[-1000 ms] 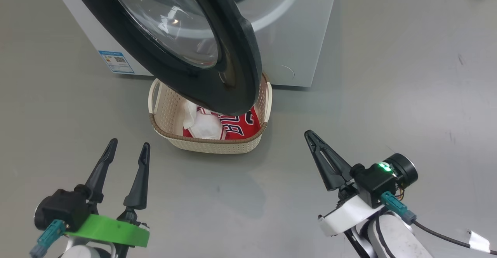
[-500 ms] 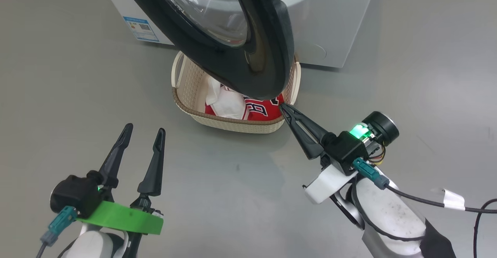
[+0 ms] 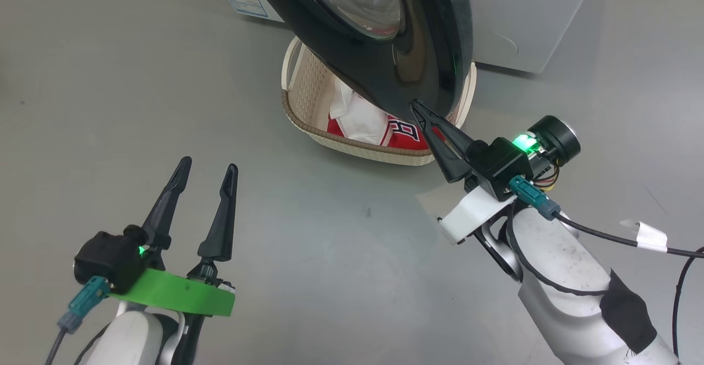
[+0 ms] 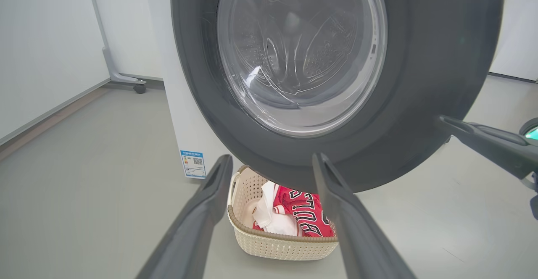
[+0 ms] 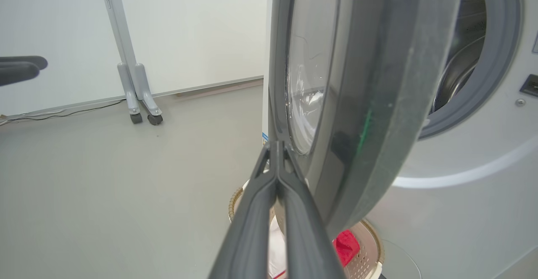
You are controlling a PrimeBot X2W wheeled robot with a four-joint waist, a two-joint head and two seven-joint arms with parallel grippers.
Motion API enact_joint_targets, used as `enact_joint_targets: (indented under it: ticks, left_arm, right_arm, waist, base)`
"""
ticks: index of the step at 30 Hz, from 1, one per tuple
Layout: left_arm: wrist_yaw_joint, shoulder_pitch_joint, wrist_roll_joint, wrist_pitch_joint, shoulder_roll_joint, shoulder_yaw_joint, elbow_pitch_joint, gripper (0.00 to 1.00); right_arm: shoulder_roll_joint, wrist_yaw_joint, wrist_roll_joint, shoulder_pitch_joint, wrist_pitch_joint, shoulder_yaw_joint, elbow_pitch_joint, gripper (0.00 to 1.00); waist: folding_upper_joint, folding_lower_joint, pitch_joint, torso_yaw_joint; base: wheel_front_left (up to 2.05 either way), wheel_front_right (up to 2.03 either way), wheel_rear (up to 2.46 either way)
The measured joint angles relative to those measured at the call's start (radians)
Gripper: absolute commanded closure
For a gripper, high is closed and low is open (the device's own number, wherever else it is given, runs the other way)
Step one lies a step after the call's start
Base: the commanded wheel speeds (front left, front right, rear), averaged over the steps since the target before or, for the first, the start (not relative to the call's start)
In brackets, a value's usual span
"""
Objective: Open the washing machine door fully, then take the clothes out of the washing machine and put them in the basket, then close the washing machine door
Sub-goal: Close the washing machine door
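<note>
My right gripper (image 3: 415,105), fingers pressed together and holding nothing, has its tips at the black rim of the open door (image 3: 374,65) — contact I cannot confirm; my left gripper (image 3: 209,164) hovers spread and empty; the clothes (image 3: 360,120) lie in the basket (image 3: 352,142) beneath the door, before the washing machine (image 3: 528,18).
</note>
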Motion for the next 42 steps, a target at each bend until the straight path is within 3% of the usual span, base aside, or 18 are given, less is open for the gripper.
enact_joint_targets:
  ticks: [25,36,42]
  left_arm:
    - [0.000,-0.053,-0.016,0.000,-0.003,0.016,-0.011,0.00]
    - [0.000,-0.088,-0.036,0.000,-0.001,0.008,-0.032,0.00]
    - [0.000,-0.121,-0.046,0.000,-0.002,-0.005,-0.039,0.00]
  right_arm:
    - [-0.001,-0.003,0.021,-0.160,-0.010,-0.056,0.092,1.00]
    - [-0.033,-0.036,0.019,-0.279,-0.010,-0.110,0.092,1.00]
    - [-0.072,-0.039,0.005,-0.359,-0.006,-0.132,0.093,1.00]
  waist:
    - [0.0000,0.0000,0.095,0.005]
    - [0.0000,0.0000,0.160,0.003]
    - [0.0000,0.0000,0.207,0.008]
  base:
    - [0.00,0.00,0.00]
    - [0.00,0.00,0.00]
    - [0.00,0.00,0.00]
